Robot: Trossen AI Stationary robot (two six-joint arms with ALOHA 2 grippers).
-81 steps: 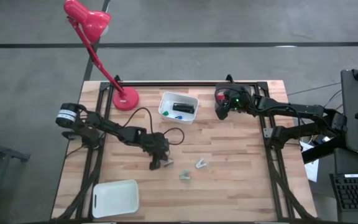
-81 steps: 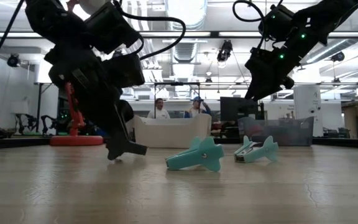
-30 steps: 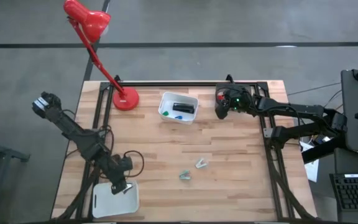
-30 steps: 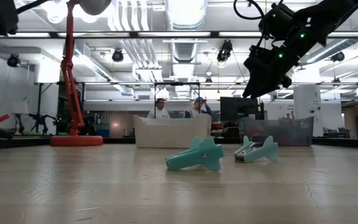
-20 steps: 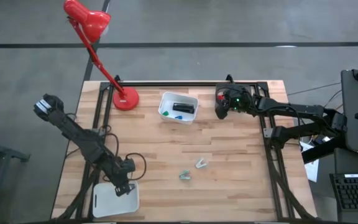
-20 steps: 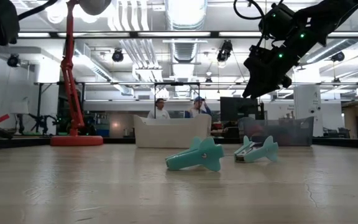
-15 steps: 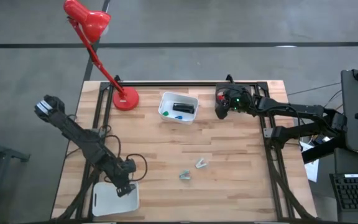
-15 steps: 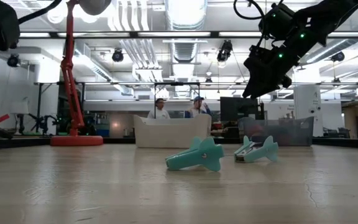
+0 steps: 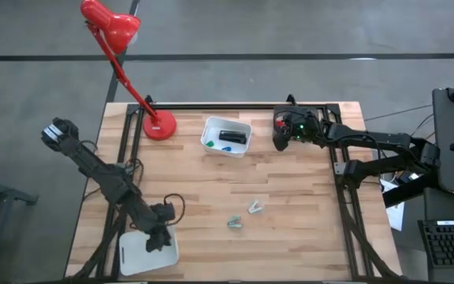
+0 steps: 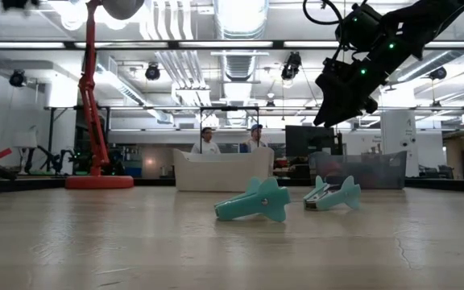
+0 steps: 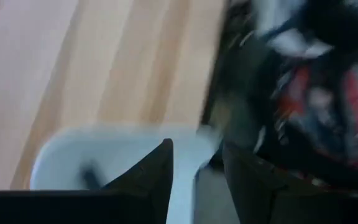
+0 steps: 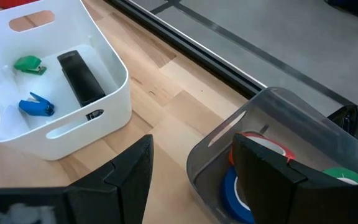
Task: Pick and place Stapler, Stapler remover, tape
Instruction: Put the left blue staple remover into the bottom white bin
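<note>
Stapler (image 9: 228,136) status? How far along are we? (Q)

It sits in the white bin (image 9: 211,126) at the far middle of the desk (image 9: 306,237), with a small green piece and a small blue piece beside it. Two teal stapler removers (image 9: 235,223) lie loose mid-desk, near each other and not touching. My read is early to middle, with most of it left. (A)

Tape? (Q)

Tape (image 12: 238,186) is in the clear container (image 12: 278,106) at the far right, just beside the bin. Red, blue and green rings show; I can't find pink. (A)

Tools? (Q)

Left tool (image 9: 158,241) is over the white tray (image 9: 132,256) at the near left, fingers apart, nothing between them. Right tool (image 9: 280,138) hangs above the clear container, half open and empty. (A)

Anything in the tray? (Q)

Left wrist view shows a dark smudge there, too blurred to name. High view hides that spot under the arm. (A)

Other view differences? (Q)

The right wrist view best shows what the bin and container hold. Low view shows the removers tilted on the desk and people far behind, but no left tool or tray. (A)
</note>
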